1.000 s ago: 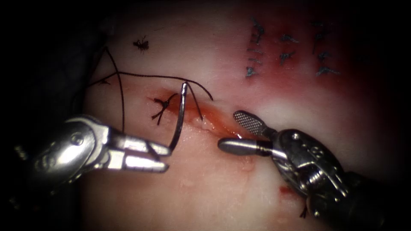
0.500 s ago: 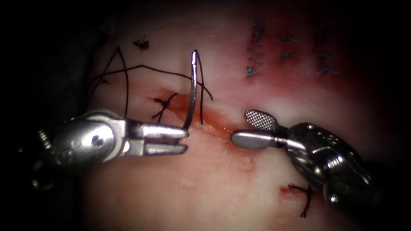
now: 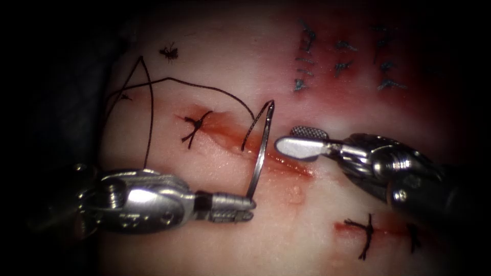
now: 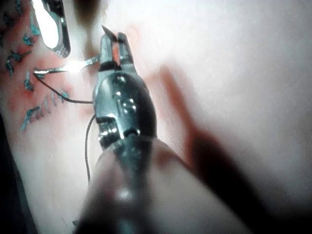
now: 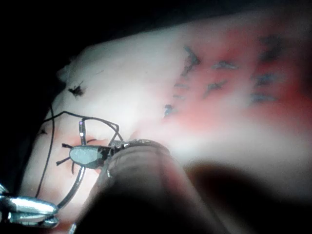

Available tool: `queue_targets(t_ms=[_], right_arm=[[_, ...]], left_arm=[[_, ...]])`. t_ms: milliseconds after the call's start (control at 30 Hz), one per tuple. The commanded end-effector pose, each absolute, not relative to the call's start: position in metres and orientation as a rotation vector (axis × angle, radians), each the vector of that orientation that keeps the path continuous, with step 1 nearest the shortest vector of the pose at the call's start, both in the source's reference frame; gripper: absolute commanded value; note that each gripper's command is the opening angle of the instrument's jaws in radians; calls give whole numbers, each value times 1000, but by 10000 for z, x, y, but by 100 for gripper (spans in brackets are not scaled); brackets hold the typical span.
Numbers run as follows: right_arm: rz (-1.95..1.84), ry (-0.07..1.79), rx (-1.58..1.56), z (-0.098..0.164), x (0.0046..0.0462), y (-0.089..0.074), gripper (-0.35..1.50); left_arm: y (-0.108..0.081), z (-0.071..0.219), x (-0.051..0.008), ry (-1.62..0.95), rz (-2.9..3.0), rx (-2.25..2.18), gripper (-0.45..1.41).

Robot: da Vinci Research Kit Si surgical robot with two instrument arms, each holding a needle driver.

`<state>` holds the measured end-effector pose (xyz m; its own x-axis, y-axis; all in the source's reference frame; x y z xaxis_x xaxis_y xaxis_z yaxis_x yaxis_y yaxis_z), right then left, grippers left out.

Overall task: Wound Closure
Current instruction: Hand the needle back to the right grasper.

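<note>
Steel needle (image 3: 261, 153) stands clear of the tissue (image 3: 245, 245), clenched near one end in my left tool (image 3: 240, 208). My right tool (image 3: 302, 143), jaws parted and holding nothing, hangs beside it. One knot (image 3: 194, 125) closes the cut (image 3: 266, 153); the rest gapes. Where the thread (image 3: 204, 89) ends is hidden.

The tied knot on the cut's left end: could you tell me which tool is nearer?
Left. Its end effector sits below the knot, holding the needle; the right end effector is farther, across the cut.
</note>
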<state>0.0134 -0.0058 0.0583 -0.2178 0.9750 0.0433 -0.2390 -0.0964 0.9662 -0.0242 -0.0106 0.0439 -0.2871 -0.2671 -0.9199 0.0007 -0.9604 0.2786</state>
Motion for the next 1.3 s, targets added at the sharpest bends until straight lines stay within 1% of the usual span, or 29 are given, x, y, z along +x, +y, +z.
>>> queue_targets(t_ms=[33,167,400,533,700,733,767,800,867,933,967,1000,1033,1067,1100,1167,1300], right_arm=[[1525,1126,960,592,147,-55,98],[1523,1126,971,597,155,-58,99],[1537,1129,976,601,169,-61,94],[1541,1133,980,602,177,-61,88],[1539,1134,979,603,177,-62,74],[1539,1134,979,603,176,-62,64],[1539,1134,979,603,176,-62,62],[1543,1132,983,603,176,-62,47],[1537,1105,988,603,175,-64,-35],[1557,1060,958,603,172,-62,-35],[1564,1057,949,604,171,-61,-35],[1572,1049,937,604,169,-58,-35],[1581,1052,937,605,168,-57,-35],[1586,1050,932,606,166,-56,-35],[1584,1050,925,606,165,-54,-35],[1589,1072,885,608,159,-48,-35],[1567,1121,787,610,148,-36,-35]], left_arm=[[-99,443,-245,-354,-2365,1783,-35],[-100,442,-244,-360,-2367,1786,-35],[-102,438,-248,-366,-2368,1792,-35],[-102,437,-250,-370,-2368,1796,-35],[-103,436,-251,-373,-2367,1799,-35],[-103,436,-251,-373,-2368,1799,-35],[-103,436,-251,-374,-2368,1799,-35],[-103,435,-252,-374,-2369,1798,-35],[-104,434,-253,-372,-2364,1803,-35],[-106,433,-254,-373,-2367,1800,-35],[-106,432,-254,-374,-2368,1799,-27],[-108,431,-255,-338,-2400,1828,27],[-110,430,-256,-279,-2452,1873,44],[-112,428,-256,-253,-2495,1885,51],[-113,427,-255,-215,-2557,1901,63],[-114,422,-254,-164,-2652,1937,78],[-110,415,-237,-59,-2739,1996,78]])
